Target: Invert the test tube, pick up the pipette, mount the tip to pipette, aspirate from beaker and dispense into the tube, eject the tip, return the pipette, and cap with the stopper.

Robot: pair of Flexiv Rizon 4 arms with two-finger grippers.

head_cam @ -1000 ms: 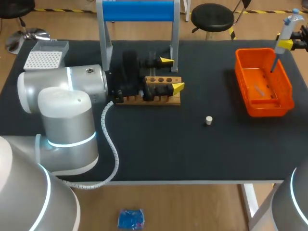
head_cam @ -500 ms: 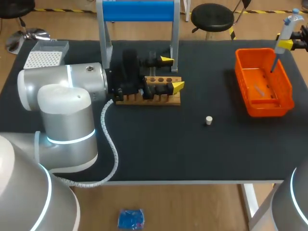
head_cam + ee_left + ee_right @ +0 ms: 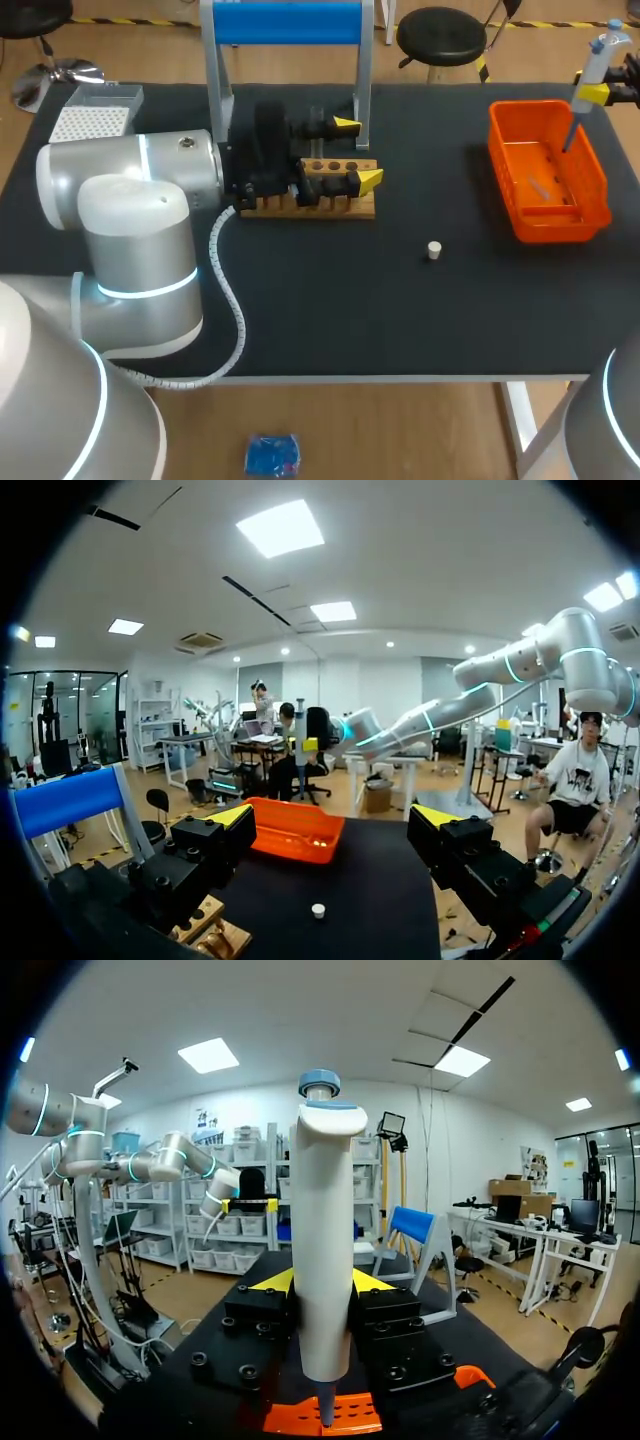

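Bare mat (image 3: pixel 440 190) between rack (image 3: pixel 340 166) and orange bin (image 3: pixel 503 160); lone stopper (image 3: pixel 433 250) midway.

Pipette (image 3: pixel 592 62) over orange basket (image 3: pixel 548 170)

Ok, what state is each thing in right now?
left gripper: open, empty, at the wooden rack.
right gripper: shut on the pipette.
pipette: upright, held above the orange bin.
stopper: loose on the table, capping nothing.

Head camera looks down on the bench (image 3: pixel 400 320) from behind; wrist cameras look low across it; all see the orange basket (image 3: pixel 545 170).
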